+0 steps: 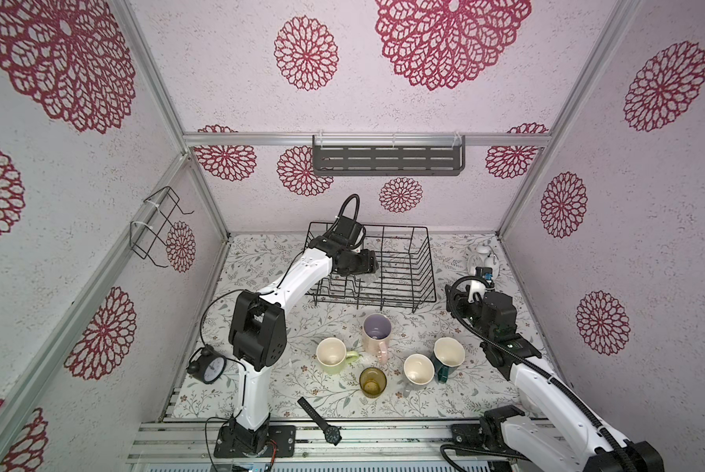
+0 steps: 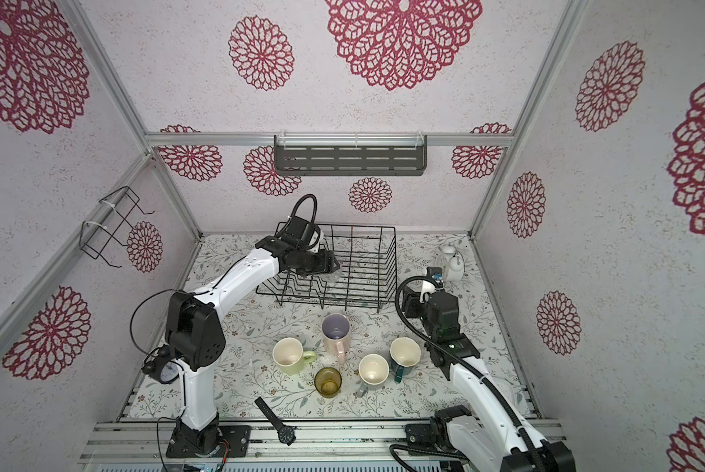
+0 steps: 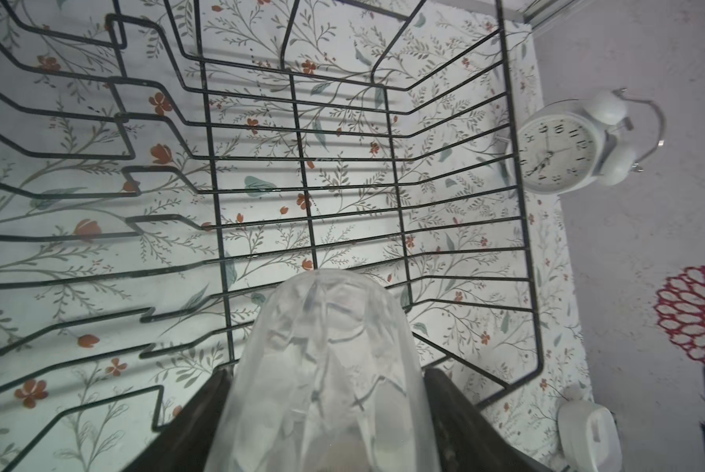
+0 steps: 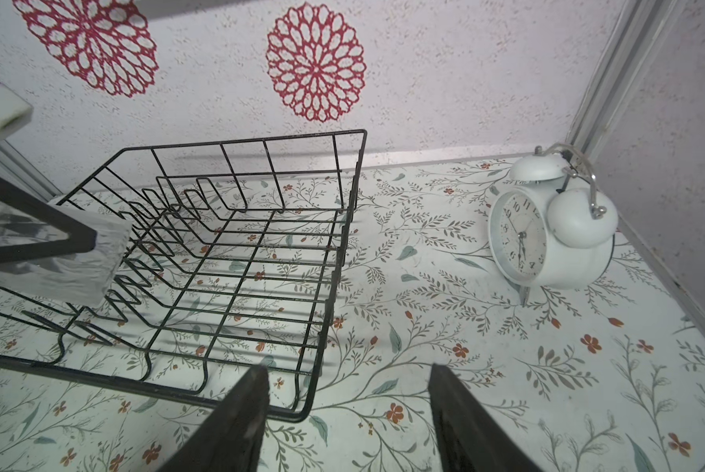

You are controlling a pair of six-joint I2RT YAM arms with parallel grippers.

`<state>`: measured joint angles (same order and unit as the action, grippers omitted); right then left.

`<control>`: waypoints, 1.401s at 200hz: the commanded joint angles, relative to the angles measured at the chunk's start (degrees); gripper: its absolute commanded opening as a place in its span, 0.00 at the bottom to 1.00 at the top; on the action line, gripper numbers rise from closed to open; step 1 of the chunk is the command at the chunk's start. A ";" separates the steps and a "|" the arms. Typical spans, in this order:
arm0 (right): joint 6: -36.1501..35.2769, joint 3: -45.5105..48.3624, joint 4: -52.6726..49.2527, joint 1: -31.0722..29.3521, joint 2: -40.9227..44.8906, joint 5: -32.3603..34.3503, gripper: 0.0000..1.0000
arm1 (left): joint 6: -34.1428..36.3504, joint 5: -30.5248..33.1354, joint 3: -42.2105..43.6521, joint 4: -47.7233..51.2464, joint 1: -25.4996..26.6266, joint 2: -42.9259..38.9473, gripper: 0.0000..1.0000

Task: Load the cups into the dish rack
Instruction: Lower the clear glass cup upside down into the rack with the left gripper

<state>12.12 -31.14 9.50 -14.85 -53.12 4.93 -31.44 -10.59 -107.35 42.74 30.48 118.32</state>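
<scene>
- Clear glass (image 3: 322, 327): held above dish rack (image 1: 422, 261), approx mid, just right of dividers (image 3: 138, 180). Prob. light, slick, brittle; grip side walls, gently.
- L gripper (image 3: 326, 374): jaws wide, clamping glass sides.
- R gripper (image 4: 348, 367): jaws apart, empty, right of rack.
- Other cups (image 1: 377, 331): on table (image 1: 293, 392), near side.

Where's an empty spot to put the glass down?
The flat half of the dish rack, between the dividers and its right wall, is bare. So is the table between rack and white clock. Five cups crowd the front middle.
</scene>
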 commanded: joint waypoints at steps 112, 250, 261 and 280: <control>0.84 -2.88 -4.66 0.42 -1.50 0.36 0.65 | 4.37 8.79 -12.98 14.41 5.08 11.59 0.66; 2.33 -2.93 -6.48 0.46 -1.73 0.11 0.65 | 6.04 12.56 -18.34 20.54 6.34 17.55 0.73; 2.39 -2.92 -6.25 0.51 -2.00 -0.31 0.65 | 6.12 12.77 -18.01 20.39 6.35 17.56 0.73; 2.68 -3.31 -6.51 0.46 -2.28 -0.57 0.65 | 6.22 12.79 -18.22 20.32 6.46 18.00 0.74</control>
<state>13.30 -31.90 2.59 -14.66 -55.11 4.69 -26.26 1.19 -124.57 62.41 36.36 135.68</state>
